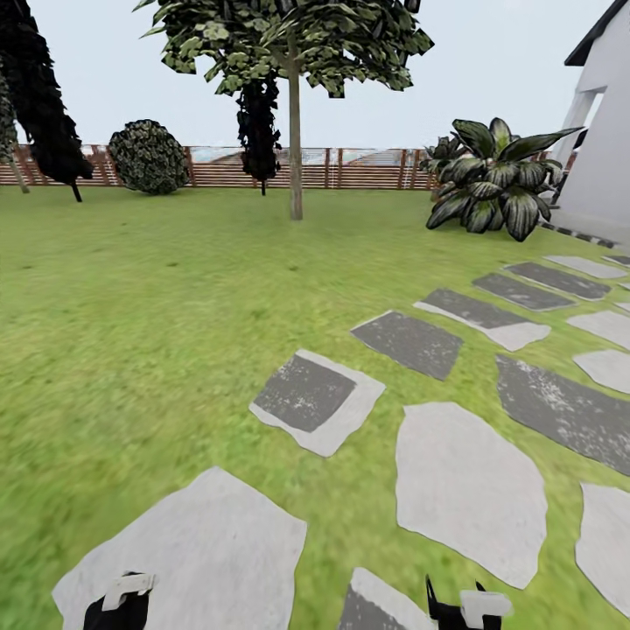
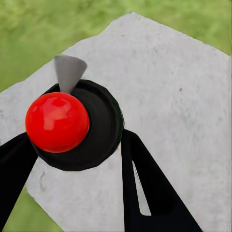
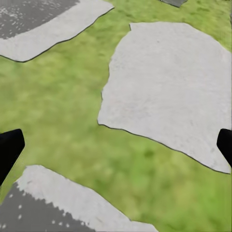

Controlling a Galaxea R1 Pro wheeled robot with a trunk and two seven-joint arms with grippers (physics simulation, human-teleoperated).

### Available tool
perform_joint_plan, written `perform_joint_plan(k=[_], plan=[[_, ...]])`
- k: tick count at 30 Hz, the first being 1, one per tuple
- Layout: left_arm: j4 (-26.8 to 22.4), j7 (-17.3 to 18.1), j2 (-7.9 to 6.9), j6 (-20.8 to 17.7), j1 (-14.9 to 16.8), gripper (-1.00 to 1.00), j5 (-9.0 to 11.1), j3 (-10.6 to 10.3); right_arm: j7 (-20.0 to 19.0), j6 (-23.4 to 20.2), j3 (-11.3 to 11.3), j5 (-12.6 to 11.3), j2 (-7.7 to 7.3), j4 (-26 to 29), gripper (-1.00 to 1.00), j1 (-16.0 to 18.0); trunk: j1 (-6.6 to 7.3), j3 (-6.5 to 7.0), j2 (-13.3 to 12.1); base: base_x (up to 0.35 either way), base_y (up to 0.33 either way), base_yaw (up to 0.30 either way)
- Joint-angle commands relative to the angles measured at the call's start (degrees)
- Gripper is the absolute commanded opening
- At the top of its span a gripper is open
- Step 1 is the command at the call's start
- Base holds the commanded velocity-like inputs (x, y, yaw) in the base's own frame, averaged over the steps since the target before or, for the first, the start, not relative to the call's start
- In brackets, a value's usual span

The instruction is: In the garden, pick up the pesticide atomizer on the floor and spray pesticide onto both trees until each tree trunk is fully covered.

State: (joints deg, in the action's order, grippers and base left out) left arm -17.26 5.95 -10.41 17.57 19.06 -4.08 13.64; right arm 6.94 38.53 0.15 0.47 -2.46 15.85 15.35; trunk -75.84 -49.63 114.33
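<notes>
Clearly the atomizer [image 2: 72, 125] sits between the two black fingers [image 2: 154, 193] of the left gripper [image 2: 77, 145], which are closed against its sides. Seen from the left wrist, it is a round dark body with a glossy red ball-shaped top and a small grey cone-shaped nozzle sticking out beside the red cap. Below it lies a pale grey stepping stone [image 2: 169, 87] edged by grass.

From the head camera, the left gripper [image 1: 122, 604] shows at the bottom edge over a large pale stone [image 1: 201, 542], and the right gripper [image 1: 464, 608] shows low down near another slab. In the right wrist view the right gripper's fingers [image 3: 9, 150] stand wide apart at the two edges, with nothing between them; under them are grass and pale stones [image 3: 169, 92].

Ahead, the lawn [image 1: 149, 306] stretches to a brown slatted fence [image 1: 350, 171]. One tree [image 1: 295, 131] with a straight grey-tan trunk and blocky green-white leaves stands well across the grass. A dark narrow tree [image 1: 258, 131] stands behind it near the fence, a round bush [image 1: 149, 157] lies to the left, and a broad-leaved plant [image 1: 494, 179] grows beside a white building [image 1: 604, 131] on the right. Dark and pale stepping stones [image 1: 407, 341] run toward that building.
</notes>
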Motion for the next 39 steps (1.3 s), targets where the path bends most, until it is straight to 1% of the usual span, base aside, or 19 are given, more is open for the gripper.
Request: perform_joint_plan(k=[1, 39], plan=[[0.04, 0.38, 0.02, 0.19, 0.05, -1.00, -0.40, 0.51, 0.18, 0.15, 0.03, 0.06, 0.00, -0.03, 1.00, 0.03, -0.01, -0.05, 0.03, 0.340, 0.000, 0.000], [0.04, 0.43, 0.04, 0.19, 0.08, -1.00, -0.40, 0.51, 0.18, 0.15, 0.03, 0.06, 0.00, -0.03, 1.00, 0.03, -0.01, -0.05, 0.03, 0.340, 0.000, 0.000]])
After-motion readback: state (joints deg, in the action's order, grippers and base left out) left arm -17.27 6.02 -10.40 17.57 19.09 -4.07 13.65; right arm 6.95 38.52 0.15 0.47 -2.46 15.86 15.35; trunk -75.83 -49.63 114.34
